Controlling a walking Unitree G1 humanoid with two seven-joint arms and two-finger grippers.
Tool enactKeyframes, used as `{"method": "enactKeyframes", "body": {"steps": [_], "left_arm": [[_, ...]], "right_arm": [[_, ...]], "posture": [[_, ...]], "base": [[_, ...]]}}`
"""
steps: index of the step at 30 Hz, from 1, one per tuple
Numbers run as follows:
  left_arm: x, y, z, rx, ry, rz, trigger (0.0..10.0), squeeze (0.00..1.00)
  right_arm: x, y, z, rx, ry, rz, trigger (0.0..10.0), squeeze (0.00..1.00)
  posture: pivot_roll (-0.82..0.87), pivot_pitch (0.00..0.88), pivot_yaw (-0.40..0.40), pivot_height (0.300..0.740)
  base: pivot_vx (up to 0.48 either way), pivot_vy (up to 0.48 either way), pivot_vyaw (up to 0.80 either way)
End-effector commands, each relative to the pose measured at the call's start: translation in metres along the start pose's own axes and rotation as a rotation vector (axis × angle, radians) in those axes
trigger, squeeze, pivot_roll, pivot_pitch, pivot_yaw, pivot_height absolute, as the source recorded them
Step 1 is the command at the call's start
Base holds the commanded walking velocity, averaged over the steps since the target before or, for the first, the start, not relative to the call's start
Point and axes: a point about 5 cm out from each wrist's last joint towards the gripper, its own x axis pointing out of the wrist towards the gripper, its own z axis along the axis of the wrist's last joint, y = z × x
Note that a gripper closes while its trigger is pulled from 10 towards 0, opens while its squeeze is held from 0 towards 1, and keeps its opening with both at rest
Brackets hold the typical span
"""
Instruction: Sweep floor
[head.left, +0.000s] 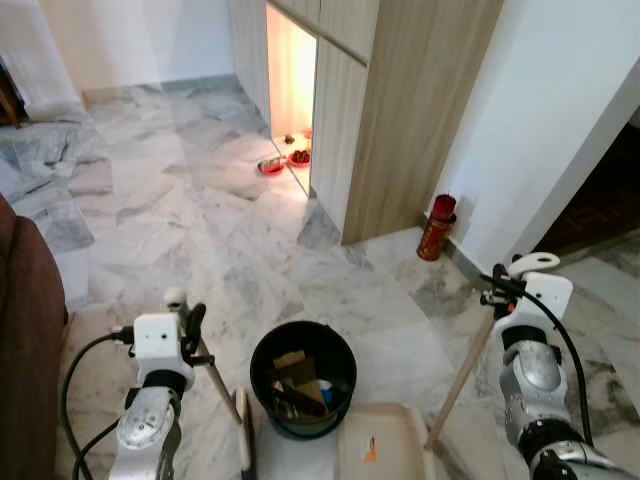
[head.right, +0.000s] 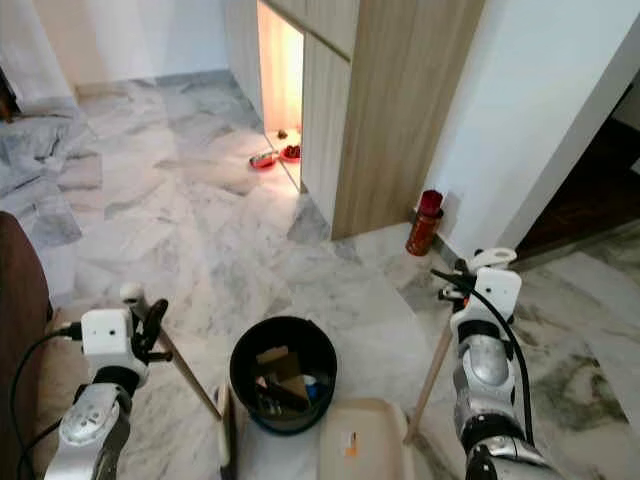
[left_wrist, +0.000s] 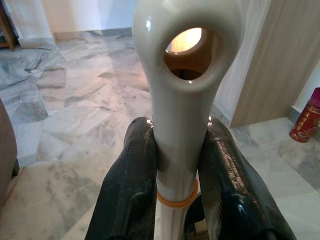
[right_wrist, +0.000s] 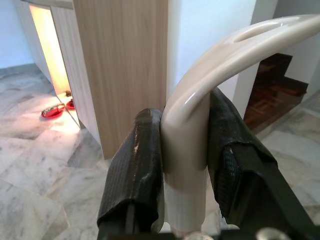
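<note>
Claws both clenched, L claw on broom handle, R claw on dustpan handle, no legible text

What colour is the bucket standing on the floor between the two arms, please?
The bucket is black, clearest in the left eye view.

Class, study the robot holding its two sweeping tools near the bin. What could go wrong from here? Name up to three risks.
1. The black bin stands between the broom and the dustpan; a swing may tip it and spill its rubbish.
2. The left claw grips the broom near its very top, so control of the low end may be loose.
3. The dustpan handle in the right claw slants away from the red canister, which a wide move might knock.
</note>
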Motion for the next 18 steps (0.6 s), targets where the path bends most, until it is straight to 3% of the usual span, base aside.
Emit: {"method": "enactKeyframes", "body": {"steps": [1, 6, 11, 13, 18], "left_arm": [[-0.001, 0.004, -0.005, 0.014, 0.034, 0.006, 10.0, 0.0], [-0.009, 0.005, -0.02, 0.003, 0.104, -0.017, 10.0, 0.0], [-0.012, 0.005, -0.025, 0.06, 0.125, -0.055, 10.0, 0.0], [-0.015, 0.007, -0.026, 0.119, 0.132, -0.092, 10.0, 0.0], [-0.015, 0.013, -0.026, 0.124, 0.133, -0.08, 10.0, 0.0]], "right_arm": [[0.003, -0.007, 0.007, -0.003, -0.03, -0.02, 10.0, 0.0], [0.002, -0.008, 0.002, 0.008, 0.008, -0.01, 10.0, 0.0], [-0.001, -0.007, -0.003, -0.016, 0.032, 0.007, 10.0, 0.0], [-0.003, -0.009, -0.006, -0.007, 0.047, 0.005, 10.0, 0.0], [-0.005, -0.008, -0.01, -0.01, 0.063, 0.013, 10.0, 0.0]], "posture": [[0.08, 0.0, -0.061, 0.74], [0.08, 0.0, -0.059, 0.74], [0.08, 0.0, -0.056, 0.74], [0.08, 0.0, -0.053, 0.74], [0.08, 0.0, -0.049, 0.74]], "base": [[0.0, 0.0, 0.0], [0.0, 0.0, 0.0], [0.0, 0.0, 0.0], [0.0, 0.0, 0.0], [0.0, 0.0, 0.0]]}}
